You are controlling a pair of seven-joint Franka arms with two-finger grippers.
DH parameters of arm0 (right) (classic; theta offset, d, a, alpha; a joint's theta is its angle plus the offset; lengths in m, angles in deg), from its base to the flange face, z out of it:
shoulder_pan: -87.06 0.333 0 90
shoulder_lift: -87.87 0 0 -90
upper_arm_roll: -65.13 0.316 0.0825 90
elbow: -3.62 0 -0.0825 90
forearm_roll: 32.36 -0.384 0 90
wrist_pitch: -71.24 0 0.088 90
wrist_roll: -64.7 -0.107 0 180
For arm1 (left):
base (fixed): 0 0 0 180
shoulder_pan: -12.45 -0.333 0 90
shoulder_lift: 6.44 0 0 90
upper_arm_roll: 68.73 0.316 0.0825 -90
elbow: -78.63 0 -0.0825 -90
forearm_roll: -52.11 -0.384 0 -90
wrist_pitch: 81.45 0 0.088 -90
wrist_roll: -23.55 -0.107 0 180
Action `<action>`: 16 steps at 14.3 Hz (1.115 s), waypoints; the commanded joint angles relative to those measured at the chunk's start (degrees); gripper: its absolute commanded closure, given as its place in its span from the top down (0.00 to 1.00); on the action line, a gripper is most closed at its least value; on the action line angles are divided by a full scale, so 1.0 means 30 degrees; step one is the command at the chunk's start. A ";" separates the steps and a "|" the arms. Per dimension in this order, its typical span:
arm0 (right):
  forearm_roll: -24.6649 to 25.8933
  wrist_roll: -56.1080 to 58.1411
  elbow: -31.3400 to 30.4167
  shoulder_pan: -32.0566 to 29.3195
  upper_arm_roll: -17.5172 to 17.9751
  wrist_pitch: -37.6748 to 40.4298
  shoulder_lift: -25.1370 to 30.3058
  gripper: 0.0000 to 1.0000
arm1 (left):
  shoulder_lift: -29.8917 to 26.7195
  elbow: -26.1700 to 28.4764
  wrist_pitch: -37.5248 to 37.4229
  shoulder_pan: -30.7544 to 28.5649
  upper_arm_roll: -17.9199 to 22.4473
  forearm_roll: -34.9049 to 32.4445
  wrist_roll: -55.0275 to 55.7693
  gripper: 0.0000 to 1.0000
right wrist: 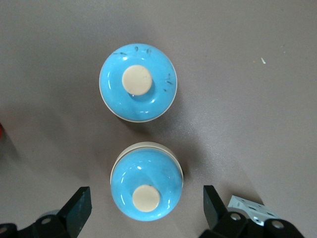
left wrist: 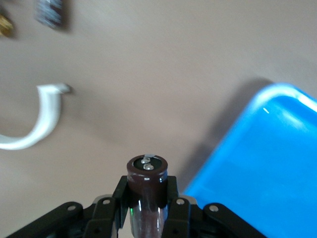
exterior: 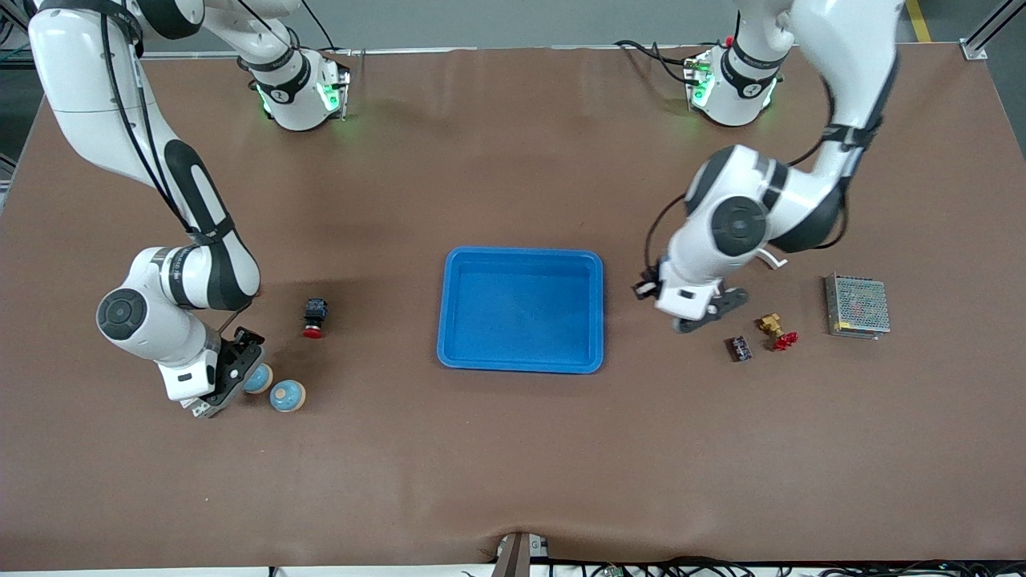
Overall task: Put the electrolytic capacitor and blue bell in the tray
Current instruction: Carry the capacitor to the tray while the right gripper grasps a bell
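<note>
The left hand (left wrist: 146, 208) is clamped on the dark electrolytic capacitor (left wrist: 147, 191), held in the air over bare counter (exterior: 513, 465) just beside the blue tray (exterior: 521, 309), on the tray's side toward the left arm's end. The right hand (right wrist: 143, 210) hangs low with its fingers (right wrist: 77, 210) spread wide around one blue bell (right wrist: 146, 180), which rests on the counter toward the right arm's end. A second blue bell (right wrist: 137, 82) sits just beside the first.
</note>
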 commanded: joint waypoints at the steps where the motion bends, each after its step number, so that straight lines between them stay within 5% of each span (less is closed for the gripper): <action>1: 0.0106 0.0358 0.0386 -0.0276 0.0219 -0.0354 -0.0397 1.00 | 0.1722 -0.1958 -0.0400 0.1145 0.0187 -0.0305 0.0960 0.00; 9: 0.0106 0.0358 0.0386 -0.0276 0.0248 -0.0678 -0.0808 1.00 | 0.4623 -0.4068 -0.0166 0.3081 0.0275 -0.0512 0.2778 0.00; 16: -0.0390 0.0358 0.0415 -0.0276 0.0277 -0.0853 -0.1100 1.00 | 0.6002 -0.4159 0.1005 0.3464 0.0304 -0.0542 0.2956 0.00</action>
